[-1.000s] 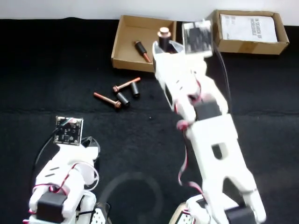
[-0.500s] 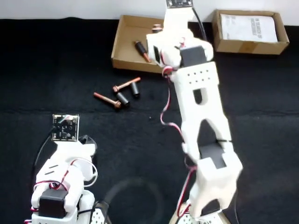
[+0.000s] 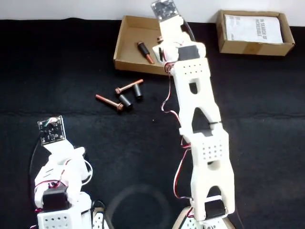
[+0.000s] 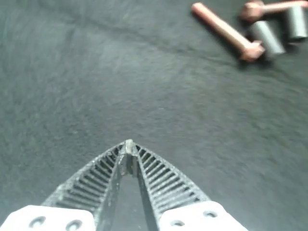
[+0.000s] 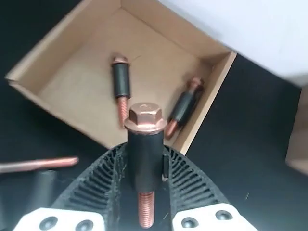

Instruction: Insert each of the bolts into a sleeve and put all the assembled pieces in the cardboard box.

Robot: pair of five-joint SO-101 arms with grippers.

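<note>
Sleeved bolt (image 5: 144, 163) clamped in right gripper (image 5: 144, 150), arm now stretched over cardboard box (image 5: 82, 72); left gripper (image 4: 129, 145) closed, pulled back

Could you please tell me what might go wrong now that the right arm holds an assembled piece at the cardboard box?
1. The right tool holds the assembled piece seemingly above the cardboard box's near wall; released here, it may hit the rim and fall outside.
2. The tool clamps only the sleeve; if tilted, the bolt could slide out.
3. A finished piece lies in the box close below; a drop might bounce off it.
</note>
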